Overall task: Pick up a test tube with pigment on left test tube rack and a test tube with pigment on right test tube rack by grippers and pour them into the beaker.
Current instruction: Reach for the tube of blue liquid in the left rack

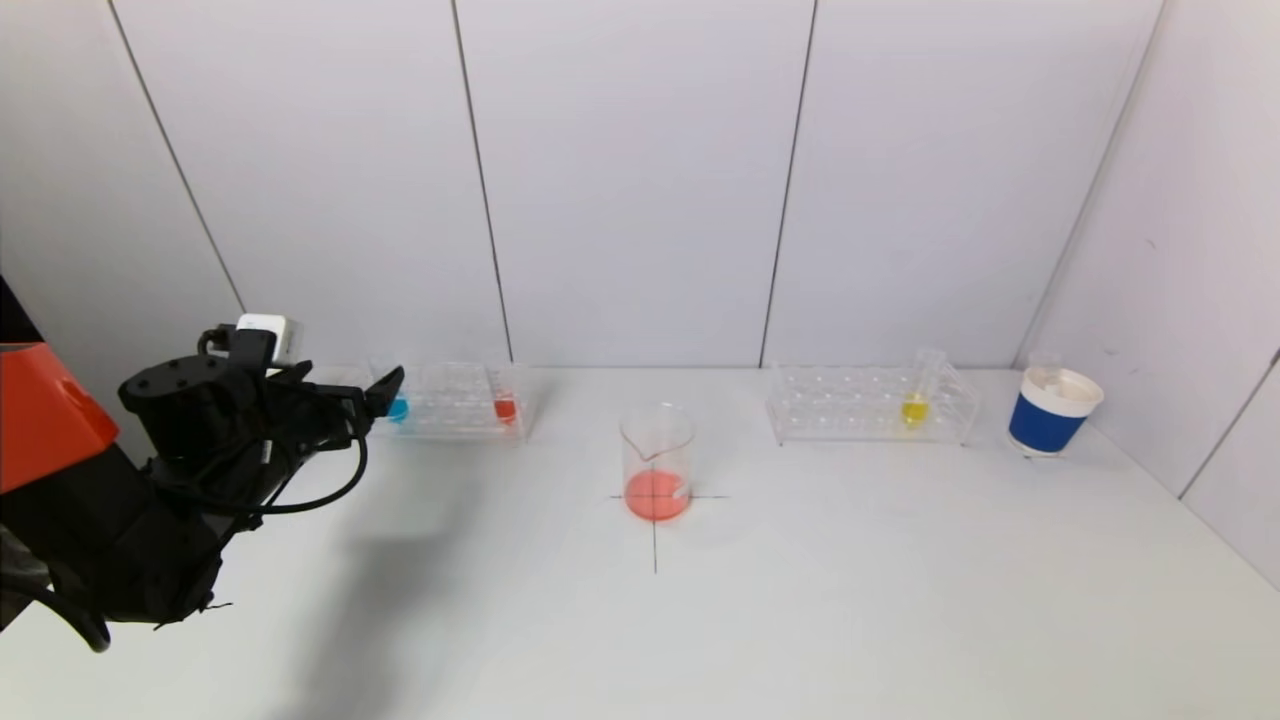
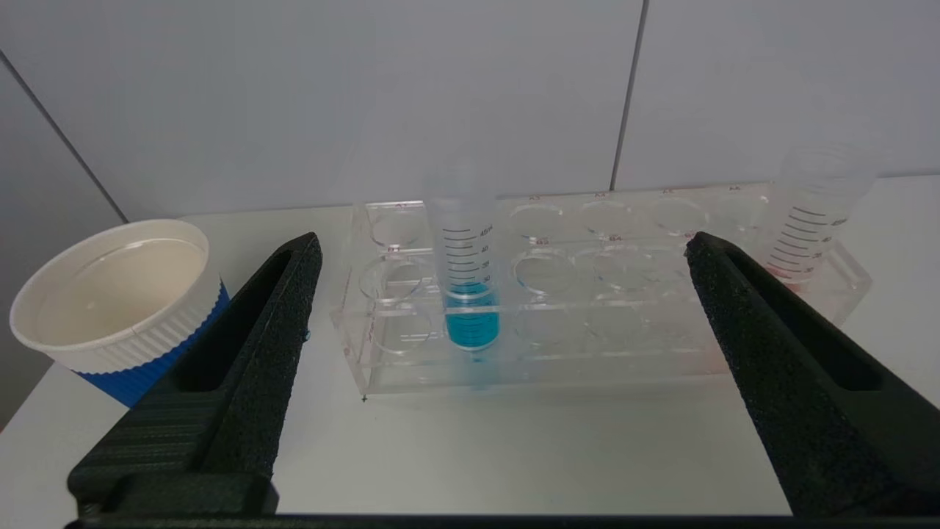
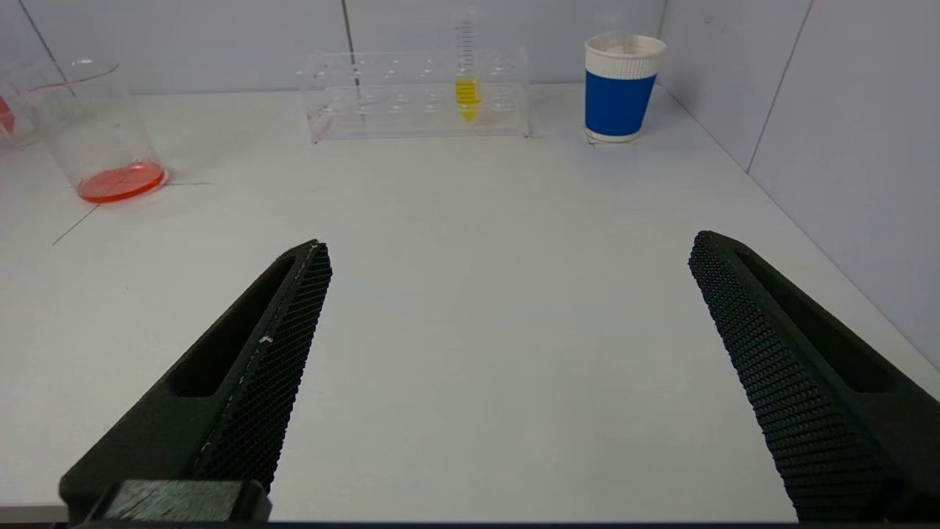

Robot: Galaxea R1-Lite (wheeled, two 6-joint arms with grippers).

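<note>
Two clear racks are standing at the table's back: the left rack is holding a blue tube and a red tube, the right rack a yellow tube, with the beaker of red liquid between them. Facing the blue tube in the left wrist view, the left gripper is gaping wide beside a paper cup. Well short of the yellow tube in the right wrist view, the right gripper is hanging spread apart too.

Left arm reaching forward at the left of the head view, wrist roughly level, left gripper held with fingers spread wide apart, nothing between them. Right gripper outside the head view, high over the table, fingers likewise spread wide.
</note>
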